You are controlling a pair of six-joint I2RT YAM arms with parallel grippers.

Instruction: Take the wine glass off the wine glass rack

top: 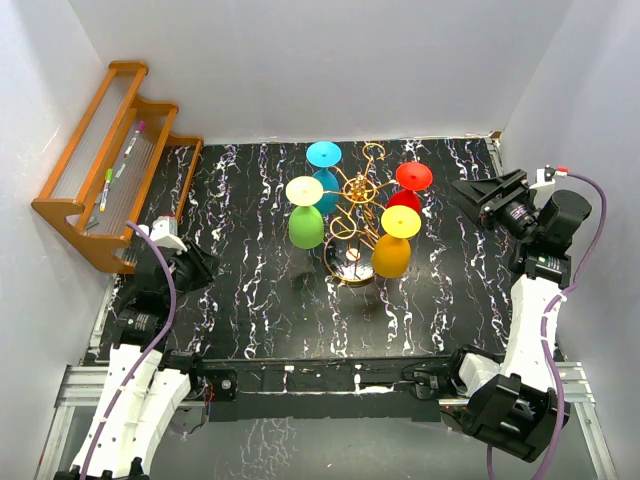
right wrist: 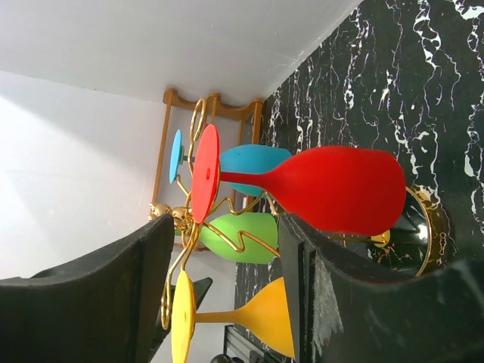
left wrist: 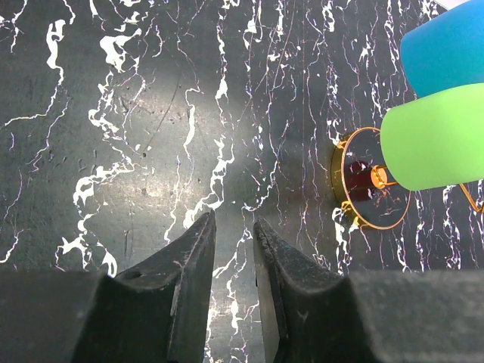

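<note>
The gold wire wine glass rack (top: 358, 200) stands mid-table on a round base (left wrist: 370, 178). Several wine glasses hang upside down from its arms: blue (top: 323, 165), green (top: 305, 218), red (top: 411, 183) and yellow (top: 393, 245). My right gripper (top: 466, 198) is open just right of the red glass, apart from it. In the right wrist view the red glass (right wrist: 333, 189) lies ahead of the open right gripper (right wrist: 231, 227). My left gripper (top: 212, 268) is well above the table's left, well short of the rack. The left gripper (left wrist: 233, 221) is open by a narrow gap, holding nothing.
An orange-brown wooden stepped shelf (top: 115, 160) with pens leans at the back left, close behind my left arm. White walls enclose the black marbled table (top: 260, 300) on three sides. The green glass (left wrist: 435, 147) and blue glass (left wrist: 446, 49) hang above the table to the left gripper's right.
</note>
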